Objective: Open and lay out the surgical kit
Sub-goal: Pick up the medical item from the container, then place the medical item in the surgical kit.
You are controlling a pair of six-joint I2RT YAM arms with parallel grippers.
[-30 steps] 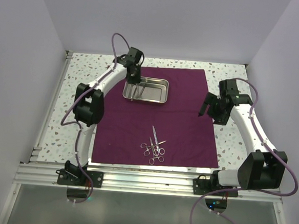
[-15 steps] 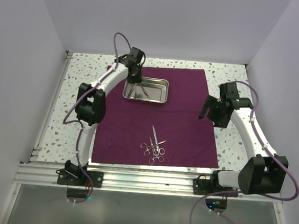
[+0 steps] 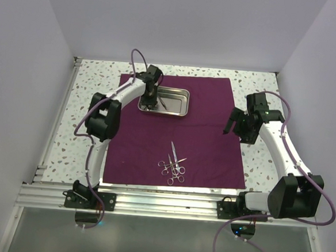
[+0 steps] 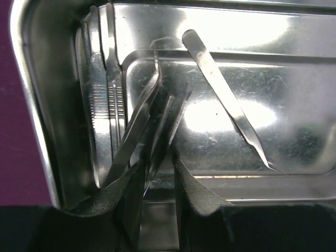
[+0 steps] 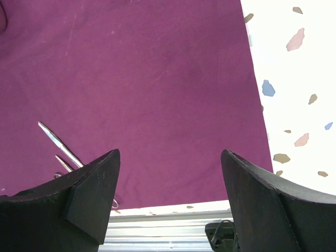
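Here, my left jaws stand a little apart, low inside the tray at its 9 o'clock end. One thin leg of the tweezers is in the gap, with a sliver of tray floor beside it, so I am not pinching it. A ribbed tool lies along the wall at 9 o'clock, and a slim pointed one towards 2 o'clock.

My right jaws hang wide apart, holding nothing, over the cloth's 3 o'clock edge. The tray sits on the cloth at 12 o'clock. The ring-handled tools lie at 6 o'clock. The speckled surface shows around the cloth.
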